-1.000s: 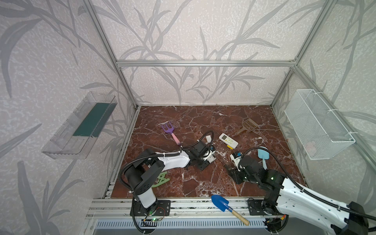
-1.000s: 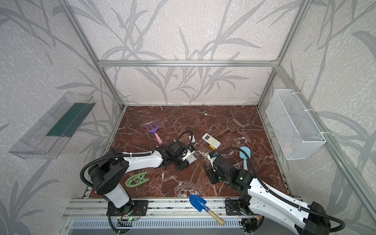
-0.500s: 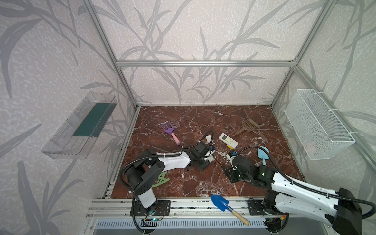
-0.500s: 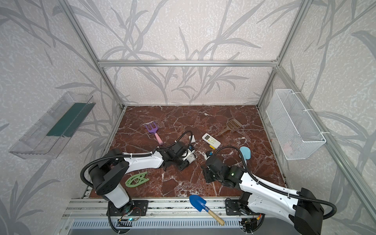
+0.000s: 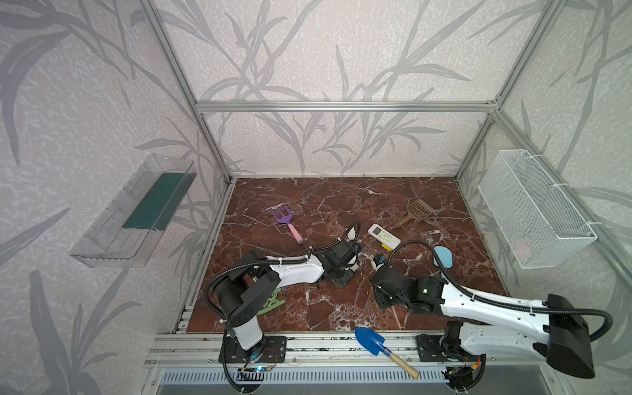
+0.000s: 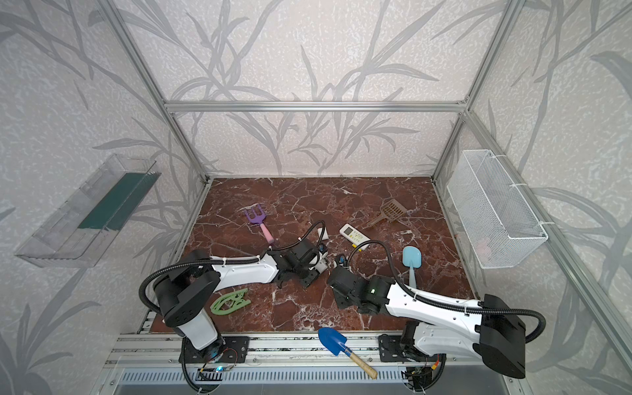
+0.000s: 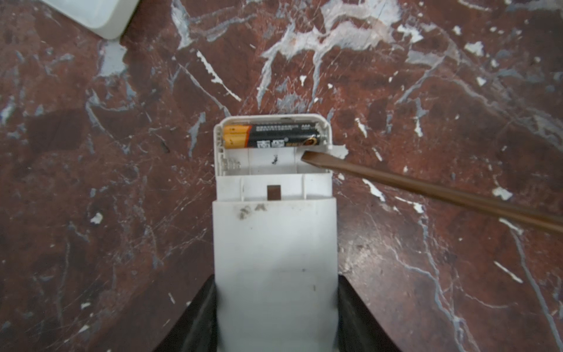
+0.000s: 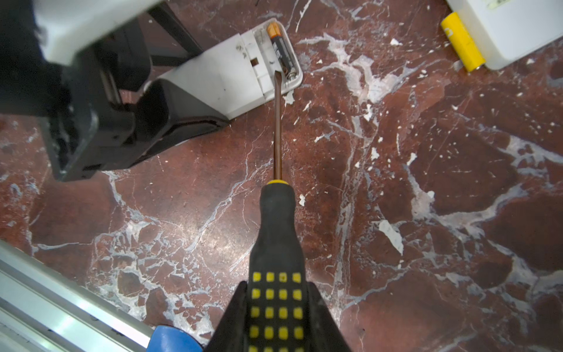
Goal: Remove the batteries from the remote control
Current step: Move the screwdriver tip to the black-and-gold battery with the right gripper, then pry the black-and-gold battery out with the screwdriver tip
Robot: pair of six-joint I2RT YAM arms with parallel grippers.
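At the left wrist, grip: left gripper (image 7: 275, 304) clamped on one white remote (image 7: 274, 243), with a dark finger flat against each long side.
Left wrist, count: one black-and-orange battery (image 7: 274, 137) sits in the end slot of the open compartment. One empty slot (image 7: 268, 163) lies beside it, its spring showing. One screwdriver (image 7: 426, 191) has its flat tip in that slot, just beside the battery's end; whether it touches the battery is unclear. One white piece (image 7: 97, 15) is cut off by the frame edge.
Left wrist, room: bare marble floor (image 7: 122, 183) lies along both sides of the white remote and past its open end.
Right wrist, grip: right gripper (image 8: 276, 304) clenched on the screwdriver's black-and-yellow handle.
Right wrist, count: two remotes, the white remote and a second remote (image 8: 518, 27). Two batteries, the seated one and one yellow battery (image 8: 463, 42) lying on the floor against the second remote.
Right wrist, edges: one aluminium rail (image 8: 61, 304) and the blade of one blue trowel (image 8: 170, 341) lie near the handle end. Open floor separates the shaft from the yellow battery.
Top views, layout: both arms reach low to mid-floor and meet at the white remote. The second remote lies just behind them.
Top views, others: one purple rake (image 5: 284, 217), one brown scoop (image 5: 419, 208), one light-blue spade (image 5: 443, 256), one green tool (image 6: 231, 301), one wire basket (image 5: 547, 219), one clear shelf (image 5: 113, 239).
Top views, room: the back strip of floor and the near middle are open.
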